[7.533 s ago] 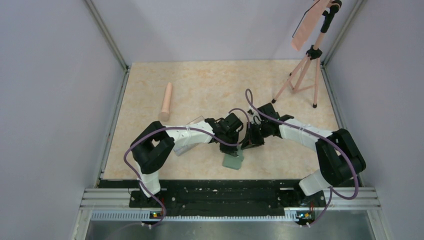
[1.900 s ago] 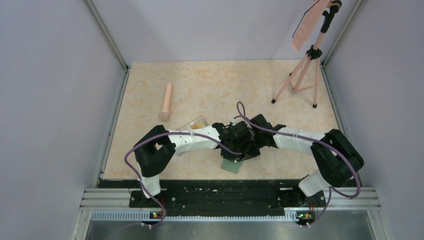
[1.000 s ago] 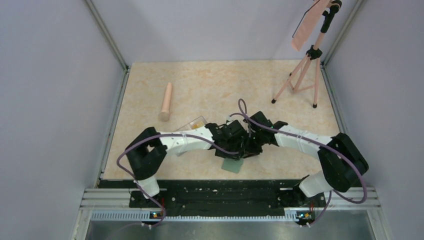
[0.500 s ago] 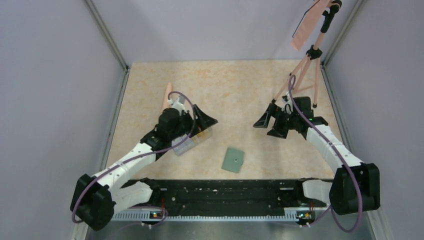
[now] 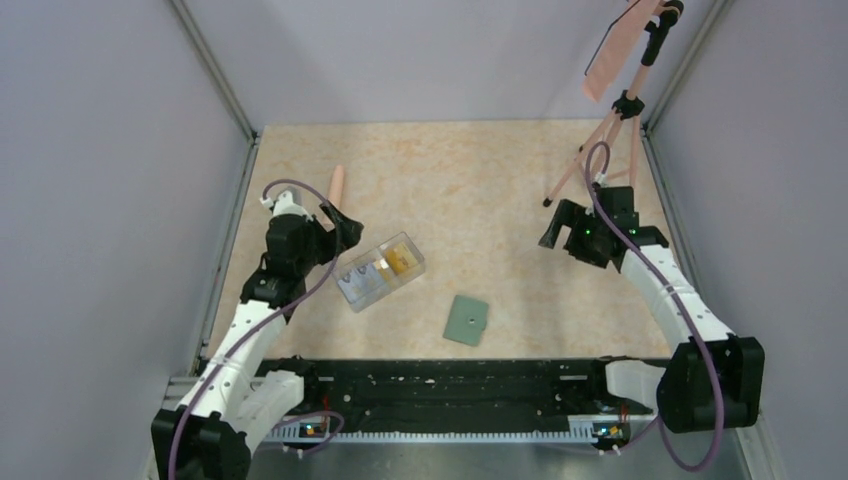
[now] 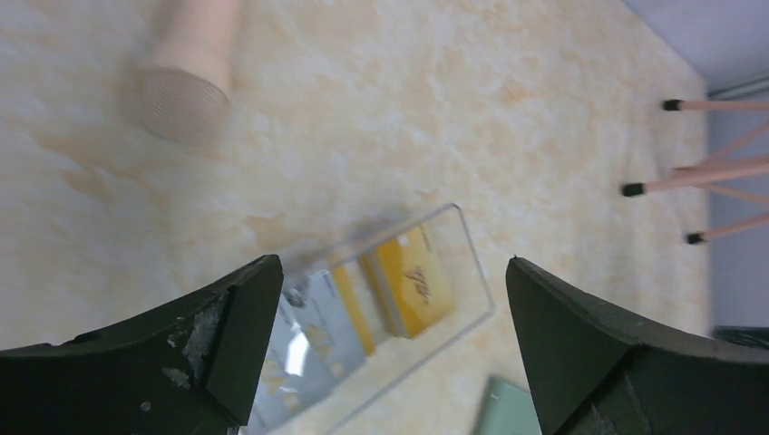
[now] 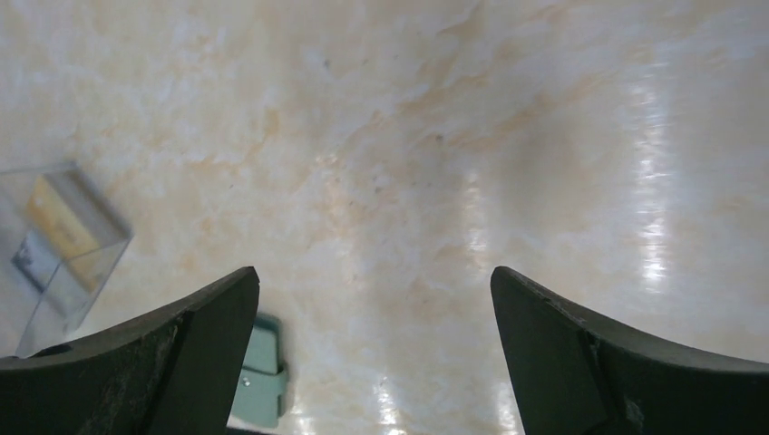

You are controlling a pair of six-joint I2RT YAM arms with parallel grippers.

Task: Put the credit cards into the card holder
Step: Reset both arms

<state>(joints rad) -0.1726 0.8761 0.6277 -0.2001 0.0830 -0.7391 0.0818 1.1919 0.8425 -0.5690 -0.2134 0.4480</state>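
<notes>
**A:** Where are the credit cards (image 6: pixel 417 285)?

**B:** In the clear plastic box (image 5: pixel 380 272). The yellow-orange ones are toward its right end and the pale ones toward its left. The box lies just to the right of the left gripper (image 6: pixel 390 263), close but not touching. That gripper's jaws are spread wide and hold nothing.

**A:** And the card holder (image 5: pixel 466 320)?

**B:** It lies flat and folded shut on the table (image 5: pixel 450 180), near the front edge and between the two arms. It is apart from the box and well apart from the left gripper.

**A:** The right gripper (image 7: pixel 373 272)?

**B:** Its jaws are also wide apart and empty, over bare tabletop near the pink tripod's (image 5: pixel 610 130) feet. The card holder lies well apart from it, toward the front and left.
</notes>
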